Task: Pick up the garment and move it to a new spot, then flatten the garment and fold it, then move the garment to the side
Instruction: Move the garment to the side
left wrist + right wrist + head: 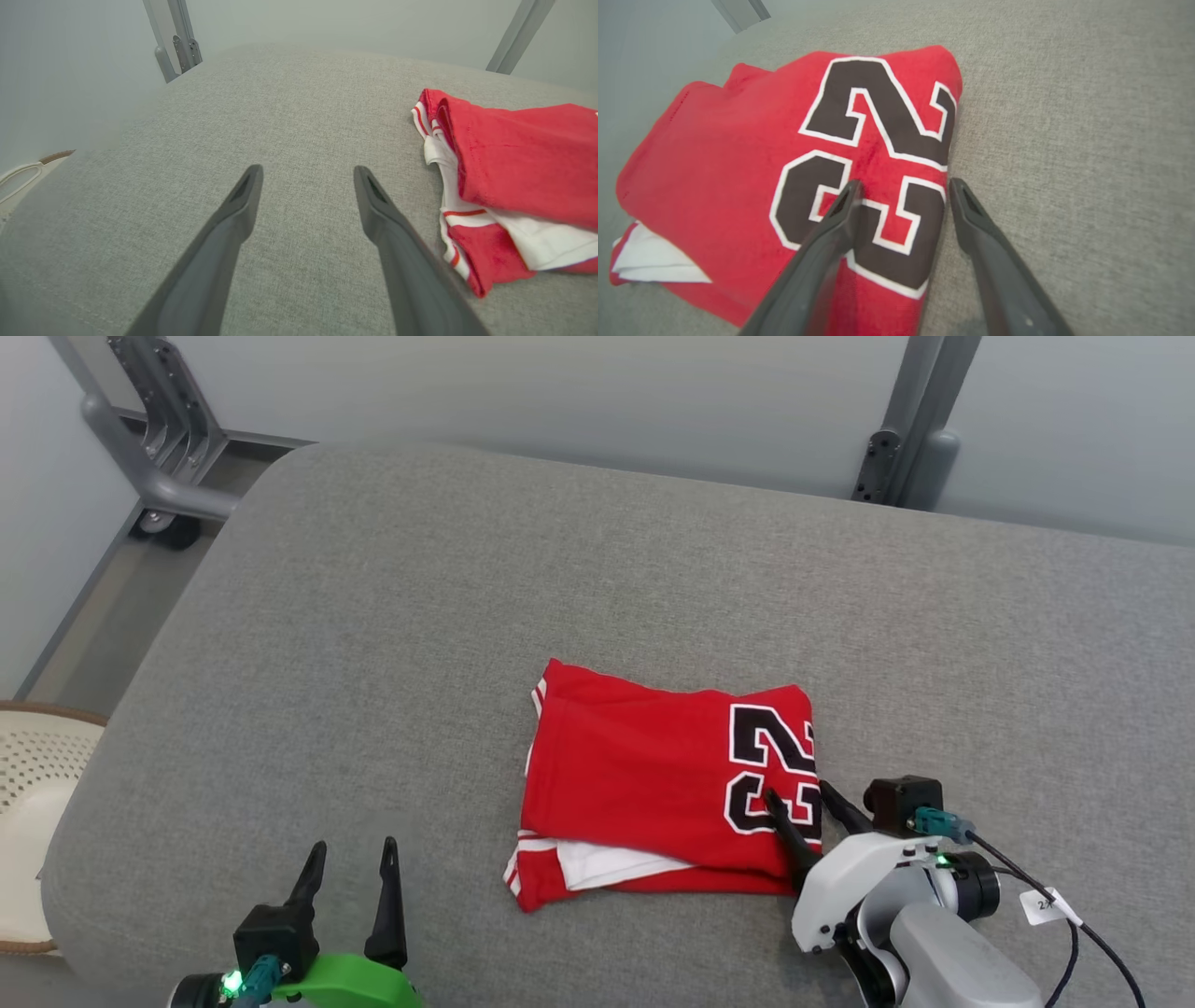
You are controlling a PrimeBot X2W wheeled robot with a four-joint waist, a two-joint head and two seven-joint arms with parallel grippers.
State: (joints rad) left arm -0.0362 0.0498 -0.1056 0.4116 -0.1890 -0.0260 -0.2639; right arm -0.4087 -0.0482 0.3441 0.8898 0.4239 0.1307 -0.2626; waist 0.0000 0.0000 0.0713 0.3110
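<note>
Head view: the left hand [355, 845] is hovering empty, fingers apart; the folded red garment [635, 775] is lying mid-way across the surface [373, 616]; the right hand [796, 791], fingers apart, is straddling its right edge — nipping only the top layer risks dragging the fold open.

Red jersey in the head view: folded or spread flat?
Folded: the red jersey lies as a compact rectangle, layers stacked, with white inner fabric and striped trim peeking out at its near edge.

The left pincer [308, 173] stands with both dark fingers spread wide over the grey fabric-covered desk [280, 102], and the folded red garment [518, 154] with white trim lies near the finger on the view's right side.
</note>
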